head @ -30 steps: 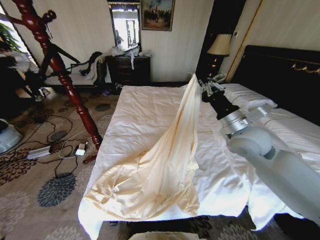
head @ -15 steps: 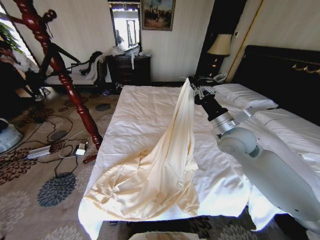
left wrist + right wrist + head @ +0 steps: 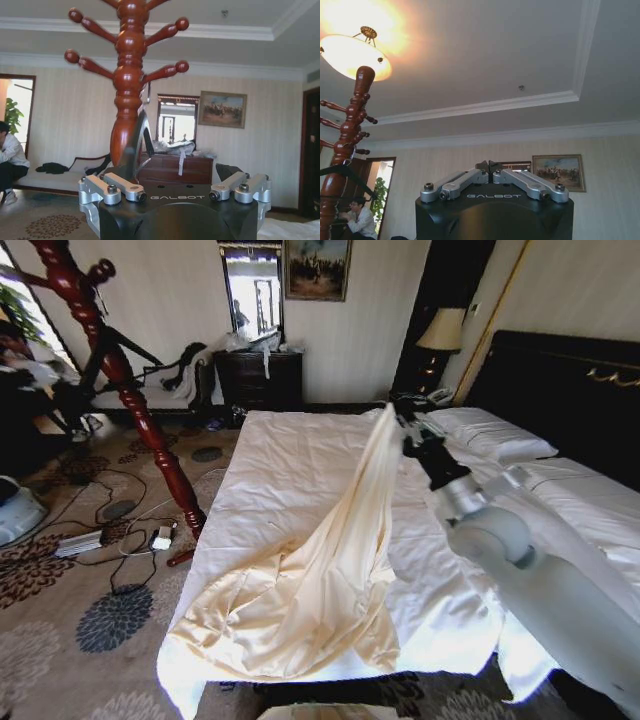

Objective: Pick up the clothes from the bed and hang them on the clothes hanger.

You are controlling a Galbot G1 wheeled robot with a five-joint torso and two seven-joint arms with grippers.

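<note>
While right pincer (image 3: 402, 420) pinches clothes (image 3: 320, 580), cream silk tented, wrinkled hem on bed (image 3: 290, 455)

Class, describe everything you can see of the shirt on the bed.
The shirt is pale cream-yellow, silky and wrinkled. One end is pulled up into a narrow peak at the right claw, which is shut on it; the rest fans out in loose folds over the white bed, reaching its near edge.

The clothes (image 3: 320, 580) hang from the right gripper (image 3: 402, 420) and spread below and left of it on the bed (image 3: 290, 455), while the clothes hanger (image 3: 125, 345) sits on the coat stand (image 3: 130, 400) far to its left.
</note>
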